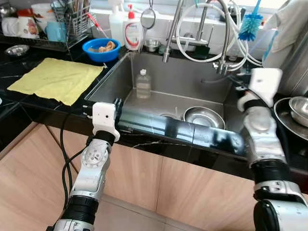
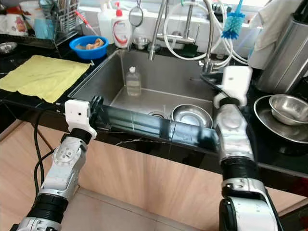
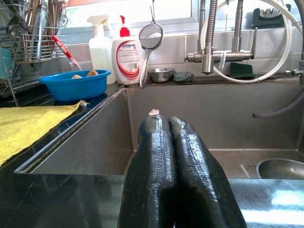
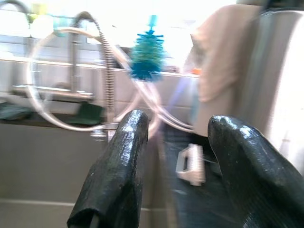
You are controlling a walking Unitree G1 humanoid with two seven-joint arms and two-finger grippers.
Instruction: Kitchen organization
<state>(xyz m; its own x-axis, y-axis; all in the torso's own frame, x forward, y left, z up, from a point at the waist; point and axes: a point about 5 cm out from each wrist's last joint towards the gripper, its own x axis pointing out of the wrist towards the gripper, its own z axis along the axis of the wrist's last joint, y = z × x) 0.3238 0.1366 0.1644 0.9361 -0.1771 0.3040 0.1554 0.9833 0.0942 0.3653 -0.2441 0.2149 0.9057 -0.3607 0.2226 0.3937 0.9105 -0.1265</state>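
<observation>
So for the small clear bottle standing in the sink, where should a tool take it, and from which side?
Probably around the body of the clear bottle, just below its shoulder, coming from above. It stands upright near the sink's back wall with bare floor around it, and the left tool, fingers now shut, is on the nearer side.

Open sink basin (image 1: 159, 103) between small bottle (image 1: 143, 84) and steel bowl (image 1: 204, 117); hoses (image 1: 202, 33) overhead.
</observation>
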